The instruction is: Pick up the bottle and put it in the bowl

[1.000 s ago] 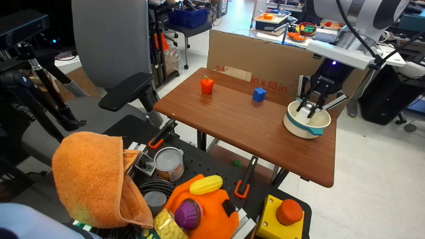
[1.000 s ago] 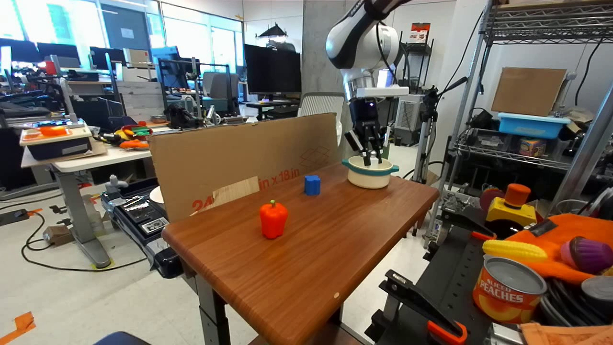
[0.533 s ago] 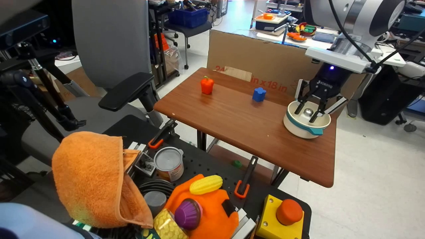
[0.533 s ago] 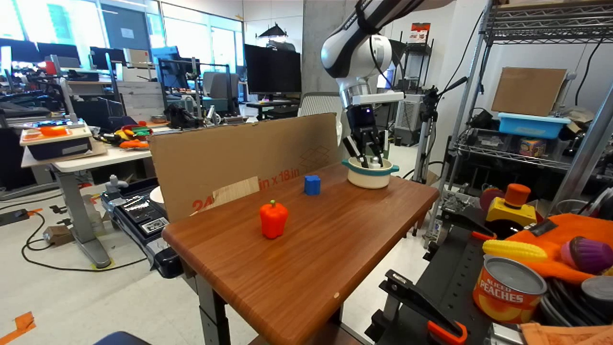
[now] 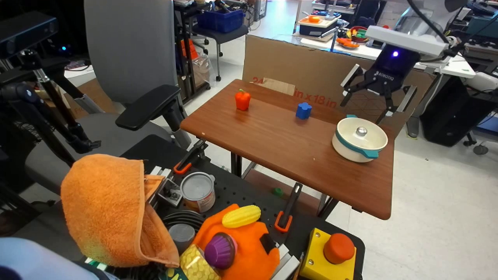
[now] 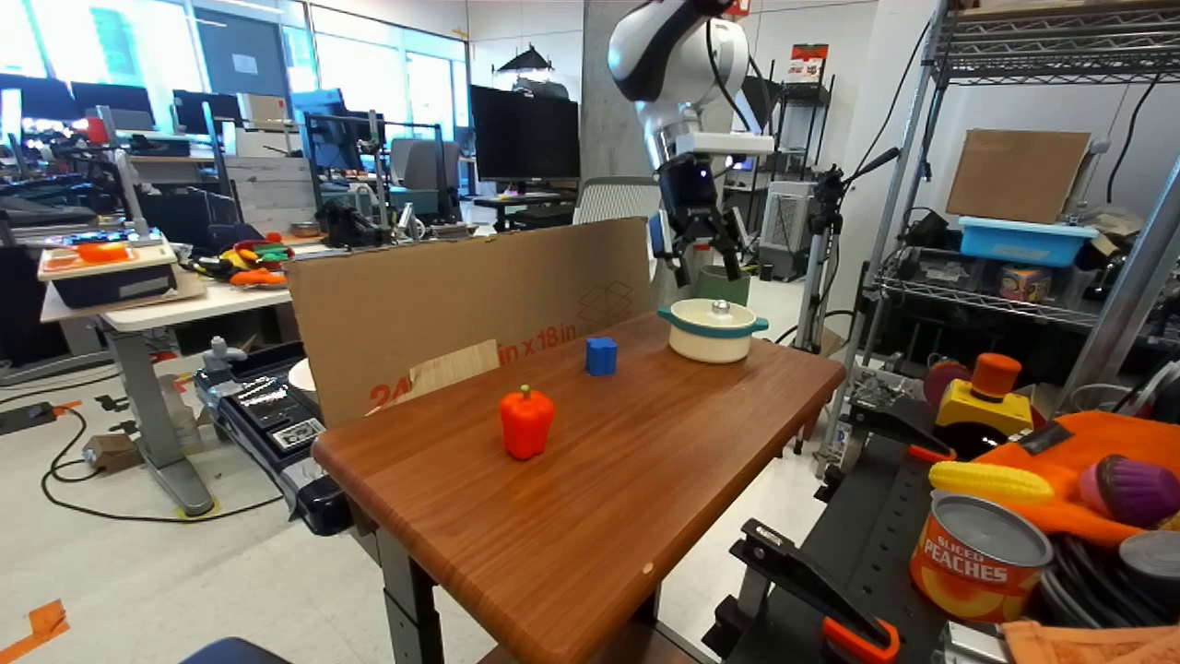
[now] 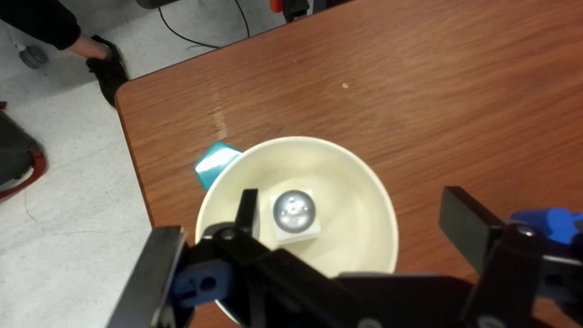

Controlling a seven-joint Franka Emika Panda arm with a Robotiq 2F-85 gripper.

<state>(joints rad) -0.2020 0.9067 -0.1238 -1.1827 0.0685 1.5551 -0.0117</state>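
Observation:
The white bowl with teal trim and handles [image 5: 344,150] sits at one end of the wooden table, and both exterior views show it [image 6: 710,349]. Inside it stands the small white bottle [image 7: 294,212], upright with its round silver cap up; only its top [image 5: 361,131] shows over the rim in an exterior view [image 6: 721,309]. My gripper [image 5: 363,109] hangs above the bowl, wide open and touching nothing. From the wrist view, the gripper [image 7: 351,205] has one finger over the bowl beside the bottle and the other past the rim, above the table.
A blue flower-shaped piece [image 5: 303,111] stands on the table [image 5: 272,136] near the bowl, and a red toy pepper [image 6: 526,424] farther off. A cardboard sheet [image 6: 479,295] rises along one long side. A black cart with clamps and a peach can [image 6: 982,558] adjoins the opposite side.
A second ago the fingers were down in the bowl, closed on the bottle. They have since spread apart, and the gripper has risen out of the bowl. The bottle has stayed inside.

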